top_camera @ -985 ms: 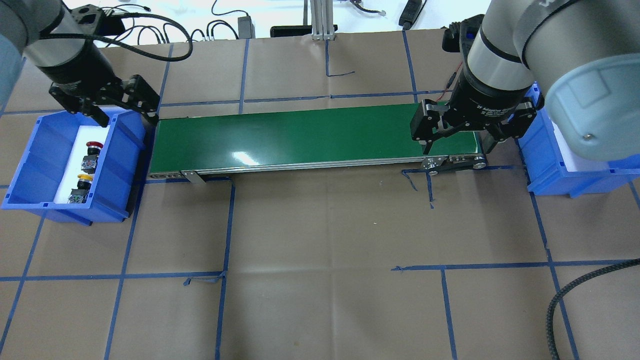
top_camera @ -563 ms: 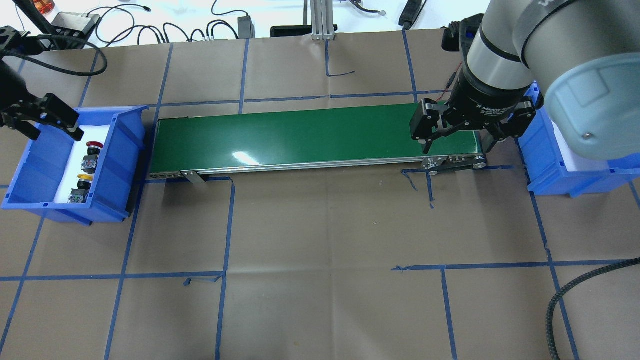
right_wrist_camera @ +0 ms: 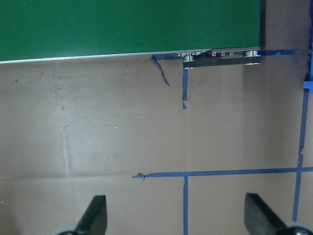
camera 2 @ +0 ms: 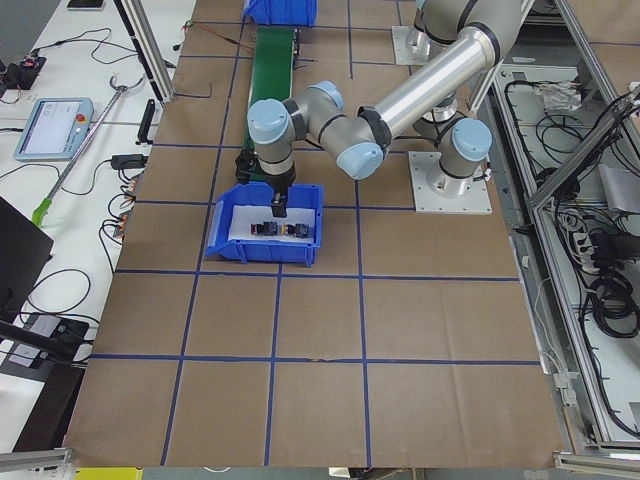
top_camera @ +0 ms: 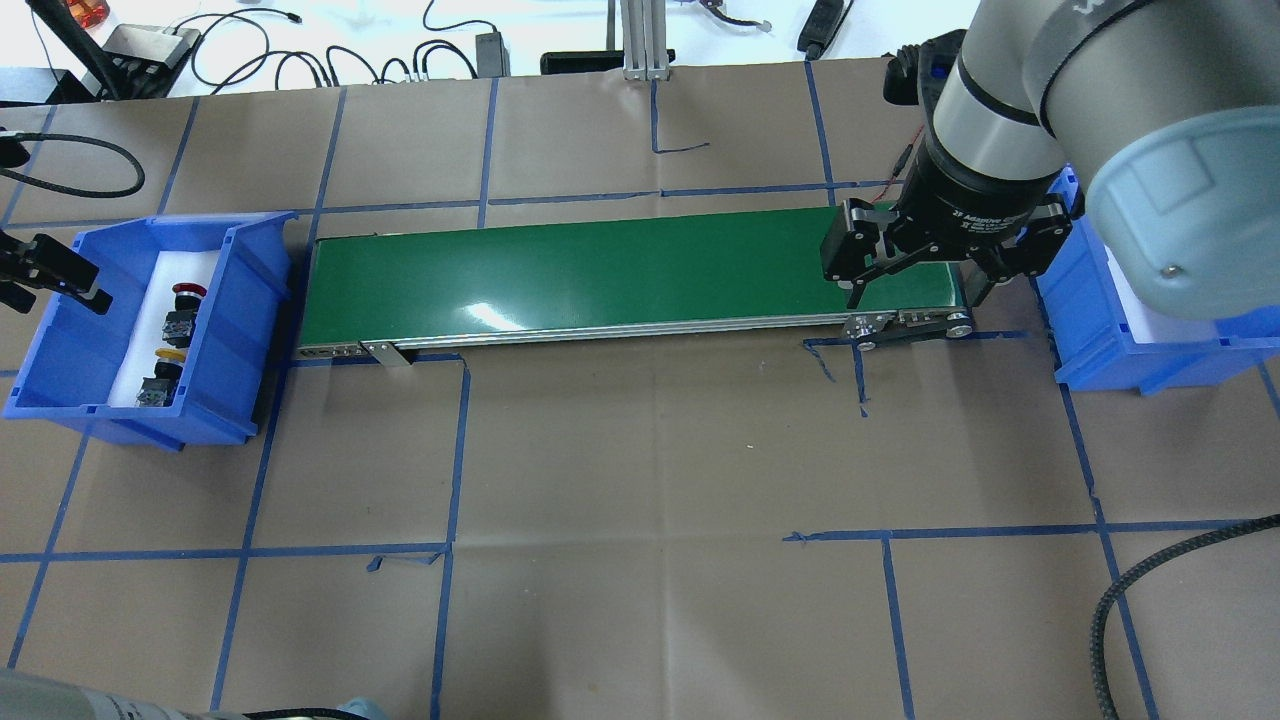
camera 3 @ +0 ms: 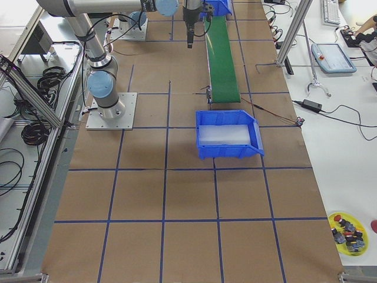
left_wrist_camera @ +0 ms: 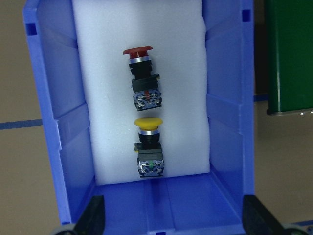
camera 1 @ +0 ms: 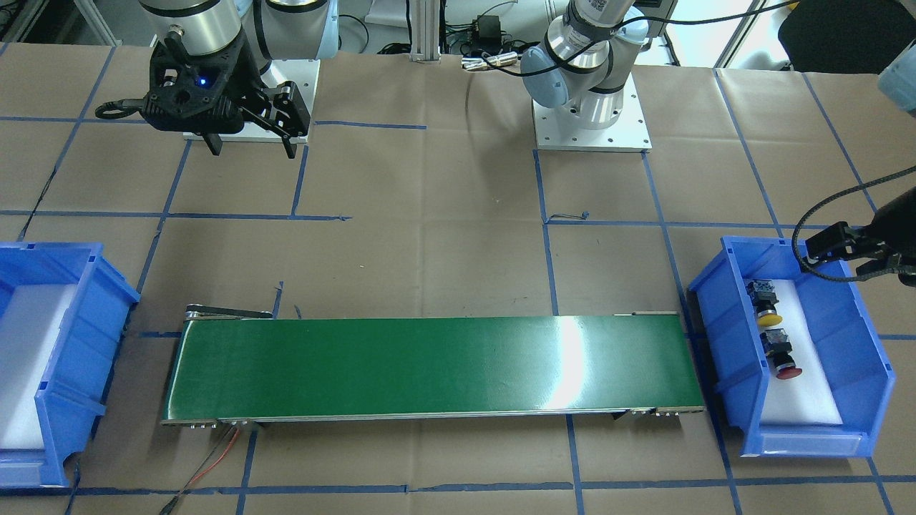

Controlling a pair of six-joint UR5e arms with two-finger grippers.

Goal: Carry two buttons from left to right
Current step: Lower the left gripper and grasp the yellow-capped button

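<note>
Left fingers further out to the left; no change on the right.

Finds them, in the overhead view, at the very left edge beside the outer wall of the left bin, no longer over its back corner as 0.6 s ago; spread wide with nothing between, by the wrist view. Leaves the red button and the yellow button lying end to end on the white foam inside that bin, the red one farther from the robot. Keeps the right fingers in the same spot in front of the right end of the green belt on the counter, wide open and empty. Cuts off most of the left fingers at the overhead view's edge; hides much of the right bin behind the right arm; renders the buttons' block bodies too small to read from overhead.
</note>
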